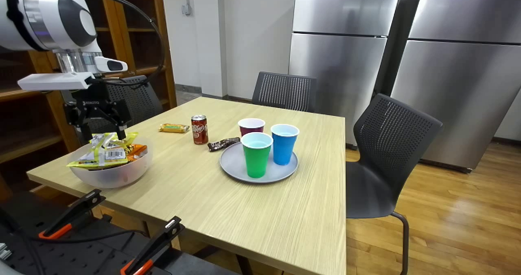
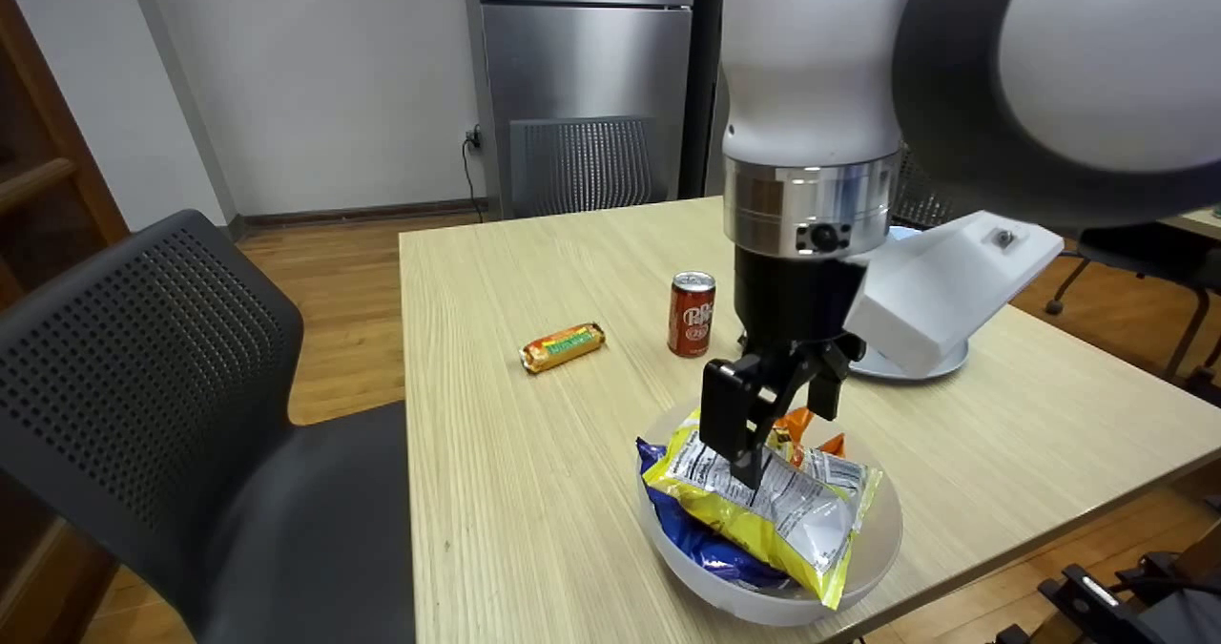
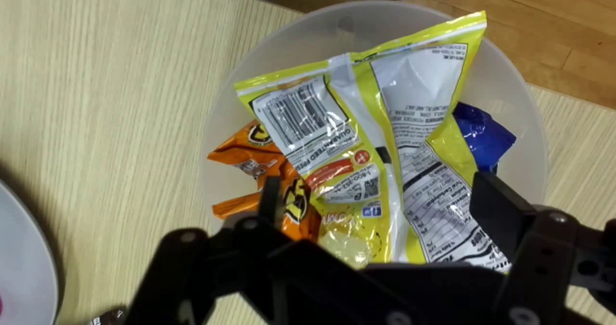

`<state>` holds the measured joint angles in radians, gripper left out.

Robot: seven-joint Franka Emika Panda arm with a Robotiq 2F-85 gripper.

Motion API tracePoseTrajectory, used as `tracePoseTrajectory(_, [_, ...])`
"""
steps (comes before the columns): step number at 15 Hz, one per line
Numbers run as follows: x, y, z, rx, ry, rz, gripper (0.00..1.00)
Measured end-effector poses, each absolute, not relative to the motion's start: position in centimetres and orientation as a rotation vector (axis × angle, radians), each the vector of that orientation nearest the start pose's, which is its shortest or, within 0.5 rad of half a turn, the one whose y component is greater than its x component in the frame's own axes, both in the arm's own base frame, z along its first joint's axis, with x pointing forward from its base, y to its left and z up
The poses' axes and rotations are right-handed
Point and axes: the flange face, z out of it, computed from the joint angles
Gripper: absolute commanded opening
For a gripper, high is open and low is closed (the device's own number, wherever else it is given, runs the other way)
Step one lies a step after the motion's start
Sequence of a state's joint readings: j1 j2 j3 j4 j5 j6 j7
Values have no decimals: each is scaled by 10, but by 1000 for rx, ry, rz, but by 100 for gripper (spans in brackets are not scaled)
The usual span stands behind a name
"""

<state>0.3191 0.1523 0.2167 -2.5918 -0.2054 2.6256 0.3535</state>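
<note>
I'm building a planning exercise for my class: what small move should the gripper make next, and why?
I'd suggest a short lift straight up, jaws open. The gripper stands open, fingers apart over the yellow bag, which lies in the bowl on top of orange packaging and a blue packet. Lifting first would probably keep the fingers from snagging the bag.

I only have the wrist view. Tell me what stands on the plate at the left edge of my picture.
Observer: In an exterior view, a green cup and a blue cup stand upright on the plate.
Operator: Good. My gripper is open over the yellow bag. Now report what stands on the table, off the plate and apart from the bowl.
Observer: A red soda can stands there upright; both exterior views show it.
</note>
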Motion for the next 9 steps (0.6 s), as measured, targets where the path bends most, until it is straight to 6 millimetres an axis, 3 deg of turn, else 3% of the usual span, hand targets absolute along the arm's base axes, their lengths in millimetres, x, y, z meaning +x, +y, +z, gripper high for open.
tracePoseTrajectory(4, [381, 211, 215, -3154, -572, 74, 100])
tracePoseTrajectory(9, [404, 175, 240, -3101, -543, 18, 100])
